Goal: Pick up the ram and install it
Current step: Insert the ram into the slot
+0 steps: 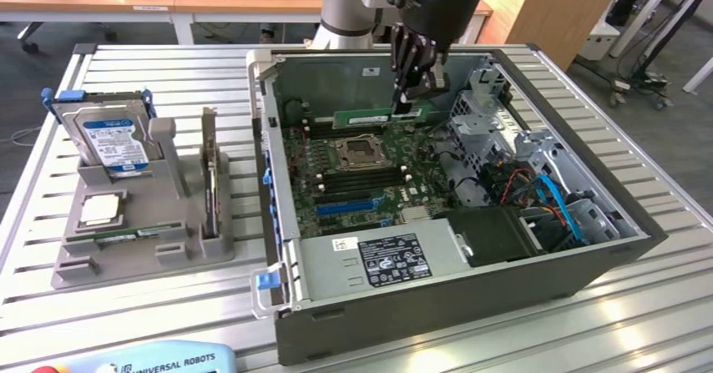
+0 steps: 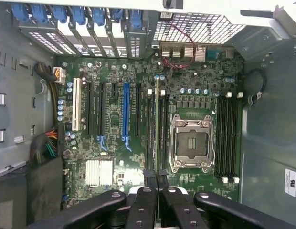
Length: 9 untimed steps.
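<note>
- Plainly, the ram (image 1: 368,119) could seat crooked: it hangs over the memory slots (image 2: 150,138), and I judge a slight tilt or offset would jam it against a latch.
- My claw (image 1: 410,104) is clamped on the ram's upper edge; the stick is pinched between my fingertips and reaches below them.
- Beside the slots sits the CPU socket (image 2: 190,143), on the motherboard (image 1: 334,191) inside the open computer case (image 1: 446,298).

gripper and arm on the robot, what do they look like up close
The gripper is black, built from flat linkage bars joined by round silver pivot pins, narrowing to two slim fingers. In the exterior view it hangs from a black cylindrical body, and the arm is a smooth silver-grey tube.
</note>
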### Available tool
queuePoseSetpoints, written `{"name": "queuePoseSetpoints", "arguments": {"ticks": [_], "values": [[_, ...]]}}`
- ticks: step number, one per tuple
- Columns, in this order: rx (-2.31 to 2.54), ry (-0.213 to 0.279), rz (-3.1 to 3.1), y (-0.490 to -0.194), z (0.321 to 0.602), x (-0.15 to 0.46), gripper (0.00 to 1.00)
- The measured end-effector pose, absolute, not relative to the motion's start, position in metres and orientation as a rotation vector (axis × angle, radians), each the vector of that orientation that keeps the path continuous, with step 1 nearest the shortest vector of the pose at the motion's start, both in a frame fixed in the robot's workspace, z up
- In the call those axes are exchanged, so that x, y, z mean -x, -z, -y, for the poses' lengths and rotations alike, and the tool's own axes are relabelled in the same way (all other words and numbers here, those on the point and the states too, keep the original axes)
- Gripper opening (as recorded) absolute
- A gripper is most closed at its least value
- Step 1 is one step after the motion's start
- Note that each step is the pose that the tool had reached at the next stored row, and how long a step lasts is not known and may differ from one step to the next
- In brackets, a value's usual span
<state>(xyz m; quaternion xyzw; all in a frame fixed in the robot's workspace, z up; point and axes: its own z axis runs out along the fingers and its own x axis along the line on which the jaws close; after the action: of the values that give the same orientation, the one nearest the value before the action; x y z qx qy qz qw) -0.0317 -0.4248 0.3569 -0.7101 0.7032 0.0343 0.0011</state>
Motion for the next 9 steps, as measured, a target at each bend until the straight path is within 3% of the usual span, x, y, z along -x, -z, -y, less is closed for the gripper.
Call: {"name": "queuePoseSetpoints", "arguments": {"ticks": [9], "values": [[2.229,-0.108,-2.208,-0.3475,0.4248,0.0317,0.11]]}}
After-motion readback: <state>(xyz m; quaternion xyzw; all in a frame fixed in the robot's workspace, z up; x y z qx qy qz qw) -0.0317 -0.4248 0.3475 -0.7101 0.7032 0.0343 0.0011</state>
